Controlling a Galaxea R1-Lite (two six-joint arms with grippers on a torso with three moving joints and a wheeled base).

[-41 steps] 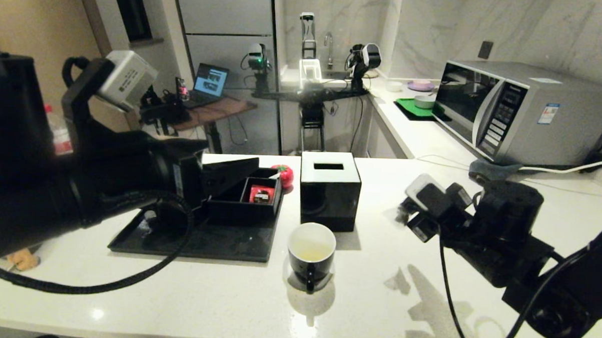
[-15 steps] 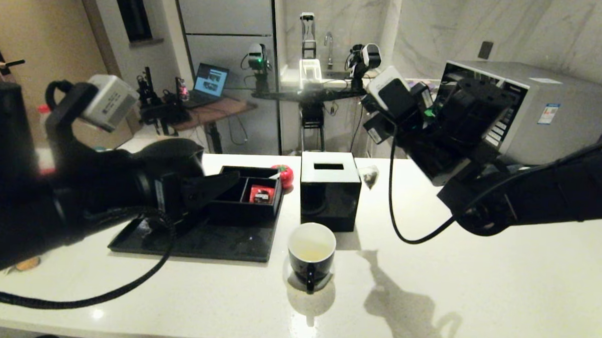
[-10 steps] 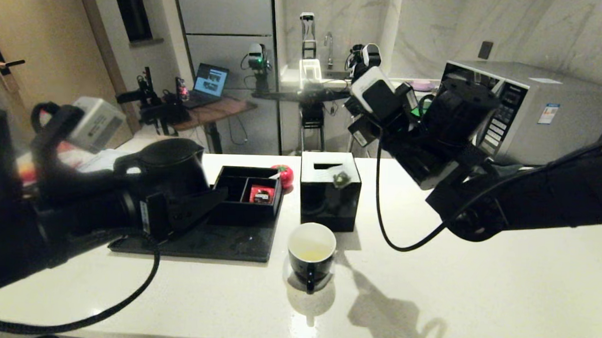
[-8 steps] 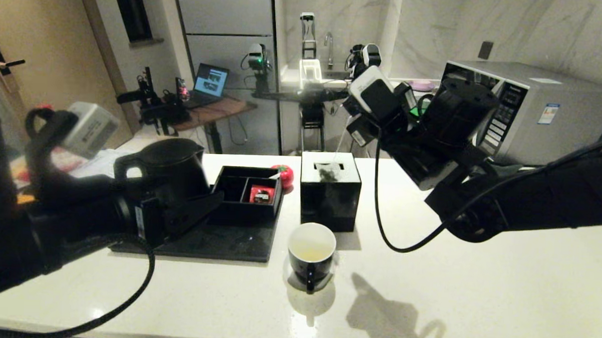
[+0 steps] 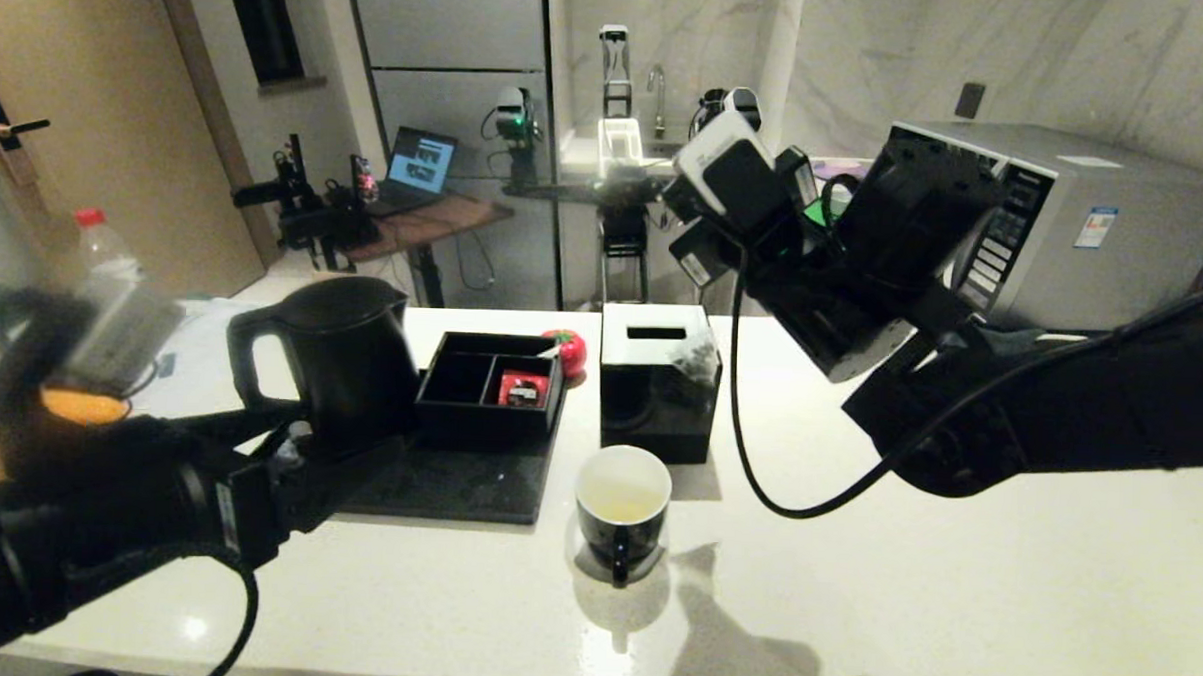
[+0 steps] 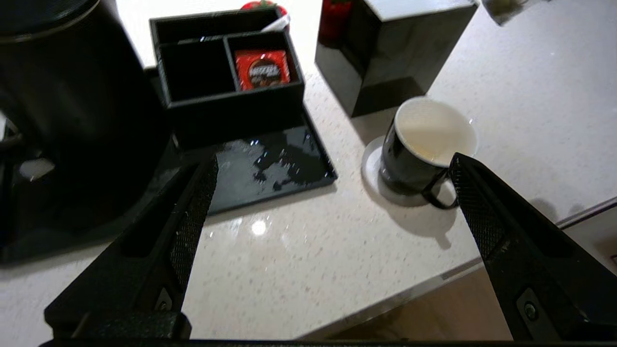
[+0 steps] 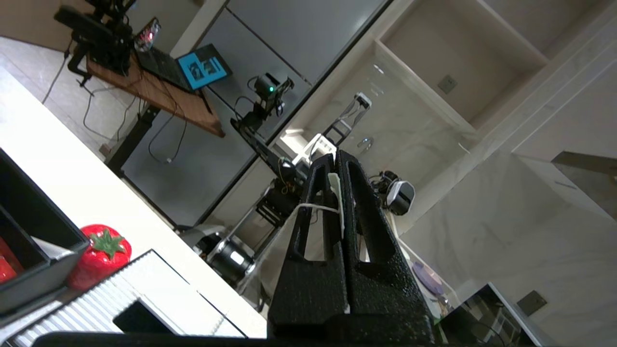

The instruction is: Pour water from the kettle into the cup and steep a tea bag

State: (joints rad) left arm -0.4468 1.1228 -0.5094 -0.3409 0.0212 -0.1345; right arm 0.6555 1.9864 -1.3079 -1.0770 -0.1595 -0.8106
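Note:
The black kettle (image 5: 320,368) stands on the black tray (image 5: 456,488), also seen as the kettle (image 6: 72,96) in the left wrist view. My left gripper (image 5: 302,458) is open and empty, low at the front left, apart from the kettle; the left gripper (image 6: 332,193) looks at the counter beside the cup (image 6: 424,144). The black cup (image 5: 623,499) holds pale yellowish water (image 5: 621,501). My right gripper (image 7: 336,156) is raised behind the cup, shut on the white tag (image 7: 336,193). The tea bag (image 5: 698,359) hangs on its string (image 7: 308,207) in front of the tissue box.
A black tissue box (image 5: 657,380) stands just behind the cup. An organiser box (image 5: 490,389) with a red packet (image 5: 523,388) sits on the tray, a strawberry figure (image 5: 566,352) behind it. A microwave (image 5: 1026,223) is at the back right. The counter's front edge (image 6: 434,279) is near.
My right arm lifted the tea bag off the counter and carried it left; the bag swings in front of the tissue box. My left arm drew back from the kettle toward the front left.

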